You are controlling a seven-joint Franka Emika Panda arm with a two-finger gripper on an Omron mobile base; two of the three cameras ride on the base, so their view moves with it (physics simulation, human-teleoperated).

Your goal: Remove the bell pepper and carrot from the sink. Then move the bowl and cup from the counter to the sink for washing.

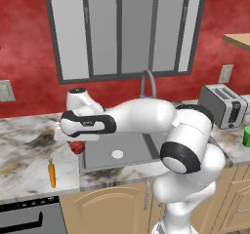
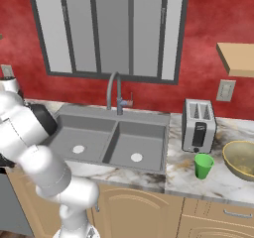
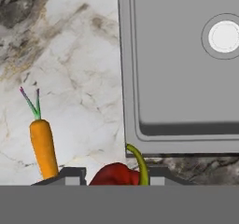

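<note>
pepper (image 3: 116,174): hand view cuts off its lower part at the bottom, just red top + curved stem show; left base view, arm covers its top, too small for detail
gripper (image 3: 114,175): only 2 dark tips in hand view w/ pepper between em, contact itself hard to see
carrot (image 3: 43,146): tip hidden behind left fingertip in hand view
bowl (image 2: 241,158): right edge of right base view chops it
cup (image 1: 247,136): left base view, just a green sliver at right edge
sink (image 1: 128,150): arm blocks right basin in left base view
faucet (image 1: 148,82): base behind arm there
</note>
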